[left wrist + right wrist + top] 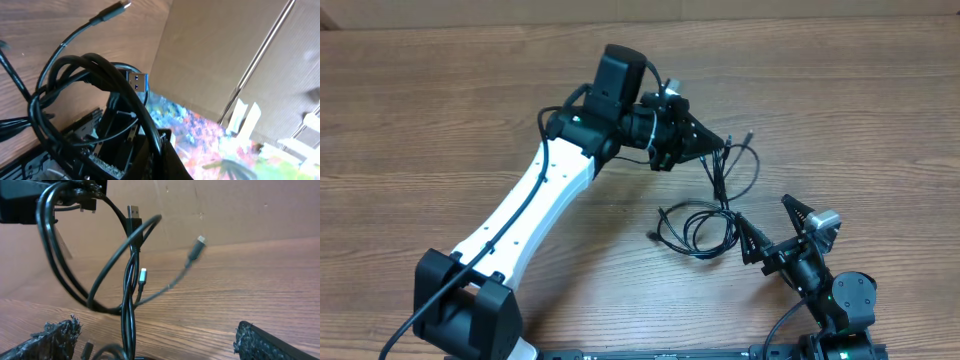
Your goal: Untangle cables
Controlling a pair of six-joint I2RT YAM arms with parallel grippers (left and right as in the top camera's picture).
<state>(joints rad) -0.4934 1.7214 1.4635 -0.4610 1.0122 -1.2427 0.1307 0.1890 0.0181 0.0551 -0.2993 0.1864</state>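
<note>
Your left hand (pixel 712 148) is clamped shut on the cables (pixel 722 190), holding a bunch of strands up at about 2 o'clock from the middle of the table (pixel 440 120). The rest trails down to loose loops hanging above the wood near 4 o'clock. Your right hand (pixel 775 226) stands wide open and empty, just beside those loops at their 3 o'clock. A USB plug (pixel 133 213) sticks up among the raised strands.
</note>
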